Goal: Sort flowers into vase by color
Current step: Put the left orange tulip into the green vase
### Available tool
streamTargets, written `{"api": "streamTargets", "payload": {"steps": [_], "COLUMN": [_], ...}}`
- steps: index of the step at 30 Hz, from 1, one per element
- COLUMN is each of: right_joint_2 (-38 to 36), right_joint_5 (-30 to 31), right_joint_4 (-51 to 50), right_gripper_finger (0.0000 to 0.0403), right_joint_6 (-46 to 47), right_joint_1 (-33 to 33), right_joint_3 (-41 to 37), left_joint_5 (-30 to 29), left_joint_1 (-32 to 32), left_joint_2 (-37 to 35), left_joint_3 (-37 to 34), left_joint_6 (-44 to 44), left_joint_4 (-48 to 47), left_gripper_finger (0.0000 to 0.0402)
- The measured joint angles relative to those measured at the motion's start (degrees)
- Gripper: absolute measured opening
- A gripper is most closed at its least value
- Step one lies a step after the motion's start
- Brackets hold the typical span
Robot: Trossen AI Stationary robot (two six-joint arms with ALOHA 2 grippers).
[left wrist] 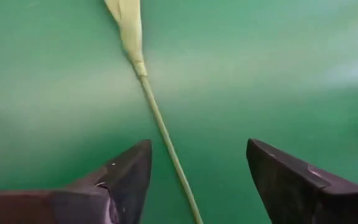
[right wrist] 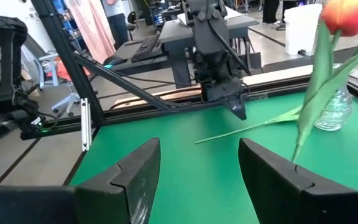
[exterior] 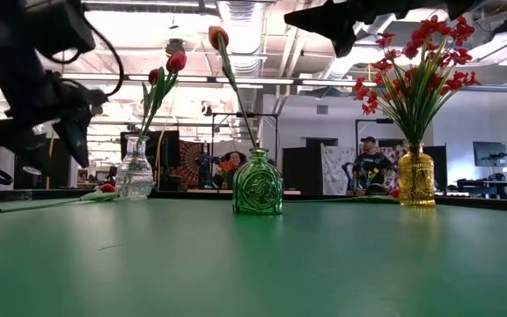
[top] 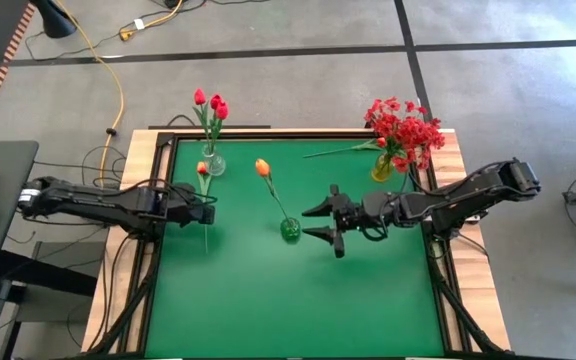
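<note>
Green table (top: 248,300) carries a flower stem (left wrist: 166,137) between the open left jaws.

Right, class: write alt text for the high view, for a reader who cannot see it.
Two robot arms reach over a green table: the open left gripper over a red tulip lying flat, the open right gripper beside a green vase holding an orange tulip. Behind stand a clear vase and a yellow vase of red flowers.

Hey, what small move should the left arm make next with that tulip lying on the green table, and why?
Probably lower the open left gripper and close on the thin green stem of the lying red tulip: the stem runs between its spread fingers, ungripped, on the green table.
</note>
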Motion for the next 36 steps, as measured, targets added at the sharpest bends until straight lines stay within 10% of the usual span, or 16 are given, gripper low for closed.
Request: {"api": "streamTargets", "payload": {"steps": [21,36], "right_joint_2": [0.00,0.00], "right_joint_5": [-0.11,0.01], "right_joint_4": [-0.20,-0.22], "right_gripper_finger": [0.0244,0.0244], "right_joint_6": [0.20,0.18], "right_joint_1": [0.68,0.76], "right_joint_3": [-0.02,-0.04], "left_joint_5": [-8.86,-11.51], "left_joint_1": [0.00,-0.70], "left_joint_2": [4.47,16.40], "left_joint_3": [-9.53,-8.96], "left_joint_6": [0.14,-1.36], "left_joint_4": [12.80,17.38], "left_gripper_finger": [0.0232,0.0121]}}
